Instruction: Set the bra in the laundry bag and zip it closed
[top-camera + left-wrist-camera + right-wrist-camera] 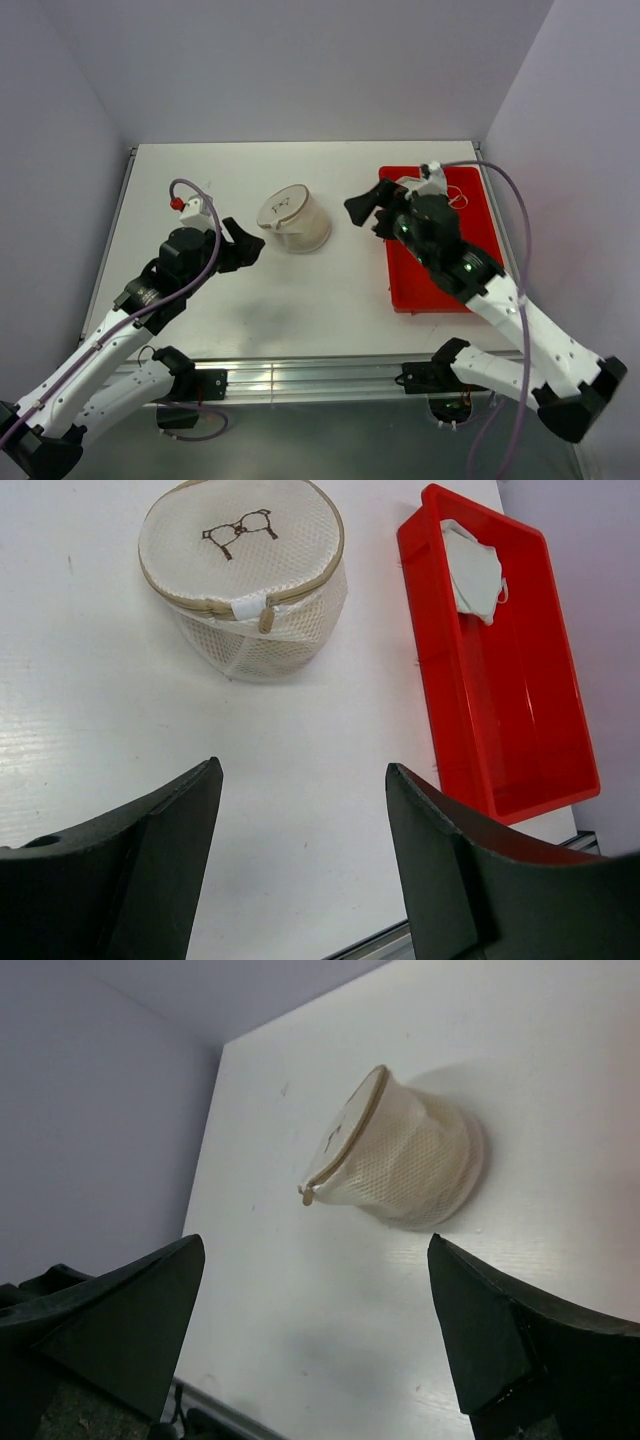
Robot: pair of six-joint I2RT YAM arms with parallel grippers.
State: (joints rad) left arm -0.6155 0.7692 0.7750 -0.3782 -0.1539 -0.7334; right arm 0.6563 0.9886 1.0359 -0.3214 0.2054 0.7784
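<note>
A: Status check. The laundry bag (243, 575) stands on the bench (120, 730) ahead of the left pincer (303, 772), well apart. Its zip looks run fully round, with the zip pull (265, 615) on the side facing that pincer.

B: Agreed. The bra is not visible anywhere. Presumably it's inside, but I can't confirm through the mesh. Both pincers are wide and hold nothing. The bag lies ahead of the right pincer (368, 208) too.

A: Judged complete, or nearly.
</note>
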